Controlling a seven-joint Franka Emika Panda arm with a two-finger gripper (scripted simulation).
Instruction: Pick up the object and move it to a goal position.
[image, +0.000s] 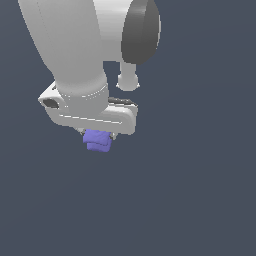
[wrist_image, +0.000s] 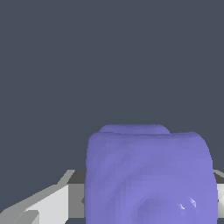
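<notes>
surroundings: flat, uniform dark slate-blue field filling both views; no edge or horizon visible. white glossy robot arm (image: 75, 45), upper left of the exterior view, cut off at the top. white gripper (image: 98, 134) closed narrowly around the small periwinkle-purple lumpy block (image: 97, 140), just below frame centre-left. fingers mostly hidden by the block; lower middle of wrist view filled by the block (wrist_image: 148, 179).

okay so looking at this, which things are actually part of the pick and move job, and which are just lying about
Part of the job:
- purple object, sitting right under the hand
- end effector on the white arm

Just lying about:
- nothing else visible, only plain dark background
</notes>
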